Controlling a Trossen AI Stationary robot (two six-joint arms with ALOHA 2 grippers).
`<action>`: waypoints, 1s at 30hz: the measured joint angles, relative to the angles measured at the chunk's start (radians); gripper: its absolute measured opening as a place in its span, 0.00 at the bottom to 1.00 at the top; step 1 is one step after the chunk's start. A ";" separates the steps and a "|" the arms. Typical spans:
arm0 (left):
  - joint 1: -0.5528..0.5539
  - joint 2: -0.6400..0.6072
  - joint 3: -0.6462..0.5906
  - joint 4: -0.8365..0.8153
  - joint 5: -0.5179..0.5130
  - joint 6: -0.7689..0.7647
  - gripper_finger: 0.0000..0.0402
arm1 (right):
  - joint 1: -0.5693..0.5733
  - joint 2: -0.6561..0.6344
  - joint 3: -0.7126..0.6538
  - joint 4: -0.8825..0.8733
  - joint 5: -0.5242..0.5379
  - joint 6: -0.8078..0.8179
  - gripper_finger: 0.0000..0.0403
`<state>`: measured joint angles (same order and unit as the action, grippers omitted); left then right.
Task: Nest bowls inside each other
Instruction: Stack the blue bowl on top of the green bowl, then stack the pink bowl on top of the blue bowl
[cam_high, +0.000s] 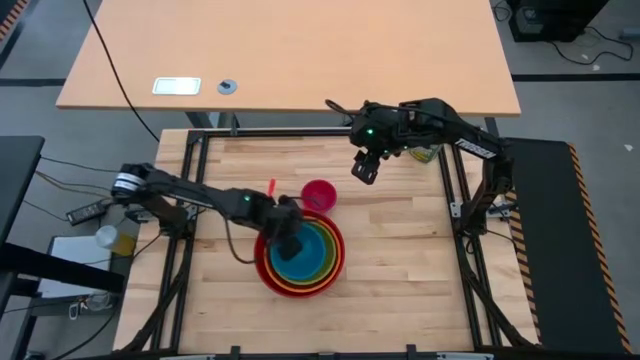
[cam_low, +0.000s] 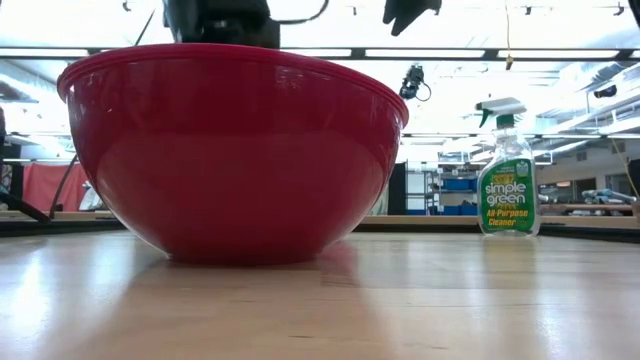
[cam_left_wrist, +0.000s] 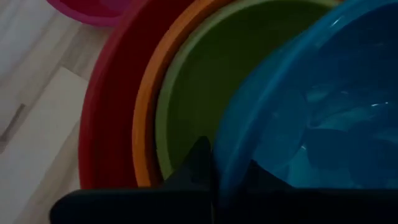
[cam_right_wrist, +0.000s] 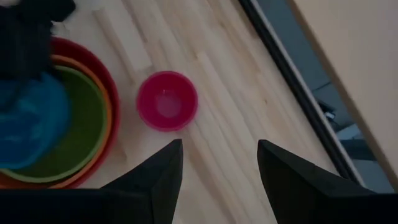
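Observation:
The red bowl (cam_high: 268, 270) stands on the wooden table with the orange bowl (cam_left_wrist: 144, 118) and the lime green bowl (cam_left_wrist: 193, 93) nested in it. The blue bowl (cam_left_wrist: 311, 106) is inside the green one, with my left gripper (cam_left_wrist: 227, 165) shut on its rim. Whether it rests there or hangs I cannot tell. The small magenta bowl (cam_right_wrist: 166, 101) stands upright on its base on the table just beyond the stack. My right gripper (cam_right_wrist: 219, 155) hangs open above the table, beyond the magenta bowl toward the far right, touching nothing. My left gripper pinches the blue bowl's rim (cam_left_wrist: 222, 146) on the side toward the table's left, one finger (cam_left_wrist: 200, 163) outside the wall and one finger (cam_left_wrist: 261, 177) inside. The fingers come steeply from above, slanting in from the left. The bowl sits over the green bowl's hollow.
A clear spray bottle (cam_low: 507, 180) with a green label stands at the table's far right corner. A red stick (cam_high: 271, 187) lies left of the magenta bowl. Bare wood (cam_high: 400, 270) spreads to the right of the stack and along the near edge.

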<state>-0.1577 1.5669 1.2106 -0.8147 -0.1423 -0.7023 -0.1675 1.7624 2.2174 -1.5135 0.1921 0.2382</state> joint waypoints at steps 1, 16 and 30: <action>0.000 0.013 0.000 0.002 -0.012 0.004 0.02 | 0.002 0.001 -0.006 0.014 -0.011 -0.002 0.53; -0.010 0.078 0.001 0.040 -0.020 0.071 0.31 | 0.017 0.001 -0.054 0.099 -0.032 -0.003 0.53; -0.012 -0.132 0.001 -0.097 -0.063 0.093 0.60 | -0.033 0.000 -0.351 0.345 -0.135 -0.009 0.53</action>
<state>-0.1698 1.4351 1.2114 -0.9121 -0.2056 -0.6093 -0.2010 1.7622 1.8668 -1.1687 0.0566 0.2288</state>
